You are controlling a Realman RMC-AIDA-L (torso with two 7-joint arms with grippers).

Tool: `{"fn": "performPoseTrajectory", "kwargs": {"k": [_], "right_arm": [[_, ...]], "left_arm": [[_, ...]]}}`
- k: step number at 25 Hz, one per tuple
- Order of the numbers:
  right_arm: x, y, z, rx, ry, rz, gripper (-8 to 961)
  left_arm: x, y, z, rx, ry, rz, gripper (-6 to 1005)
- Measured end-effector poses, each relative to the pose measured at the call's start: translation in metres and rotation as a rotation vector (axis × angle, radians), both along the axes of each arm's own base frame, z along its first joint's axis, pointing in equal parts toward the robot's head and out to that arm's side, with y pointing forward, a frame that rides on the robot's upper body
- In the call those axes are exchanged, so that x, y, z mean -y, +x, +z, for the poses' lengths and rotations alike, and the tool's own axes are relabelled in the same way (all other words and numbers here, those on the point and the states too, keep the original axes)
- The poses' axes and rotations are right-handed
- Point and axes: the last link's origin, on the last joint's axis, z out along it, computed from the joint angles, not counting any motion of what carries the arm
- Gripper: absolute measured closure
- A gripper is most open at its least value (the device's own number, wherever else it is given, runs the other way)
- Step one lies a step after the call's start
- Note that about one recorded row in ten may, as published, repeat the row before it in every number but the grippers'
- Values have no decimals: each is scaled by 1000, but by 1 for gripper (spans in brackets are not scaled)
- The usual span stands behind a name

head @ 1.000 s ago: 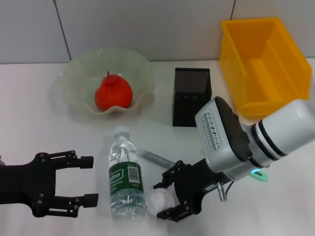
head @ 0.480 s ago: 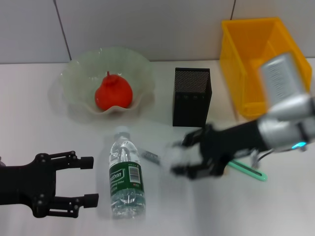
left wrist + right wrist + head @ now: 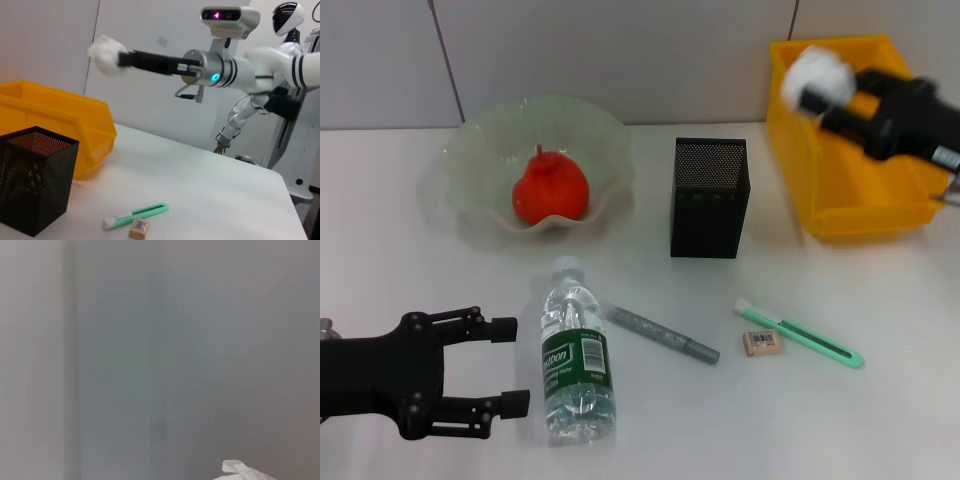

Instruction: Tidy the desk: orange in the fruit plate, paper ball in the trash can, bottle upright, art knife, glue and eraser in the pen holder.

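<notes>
While the head view shows the right gripper (image 3: 817, 88) pinching the white crumpled paper ball (image 3: 813, 70) above the bright yellow rectangular plastic trash can (image 3: 840, 205) and the left gripper (image 3: 500, 365) open beside the lying bottle, the left wrist view confirms the wad (image 3: 107, 47) held high over the bin (image 3: 60, 115), so releasing comes next.

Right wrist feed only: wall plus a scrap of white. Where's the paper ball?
Observer: The right gripper is shut on the paper ball, in the air by the trash can.
Operator: Over the opening?
Observer: The head view puts it over the can's far corner, on the pen holder side. I can't tell whether it is fully inside the rim.
Operator: Left arm?
Observer: The left gripper is open and empty, beside the lying bottle.
</notes>
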Motion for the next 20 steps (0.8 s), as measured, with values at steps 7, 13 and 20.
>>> {"fn": "performPoseTrajectory", "kwargs": {"k": [7, 13, 20], "right_arm": [[-25, 32, 5, 24, 171, -241, 389], [-31, 46, 8, 25, 217, -345, 355], [-33, 48, 7, 40, 222, -353, 315]], "left_arm": [[-1, 2, -3, 5, -1, -2, 137], [0, 1, -3, 7, 0, 2, 137], [-1, 2, -3, 9, 5, 1, 137]]}}
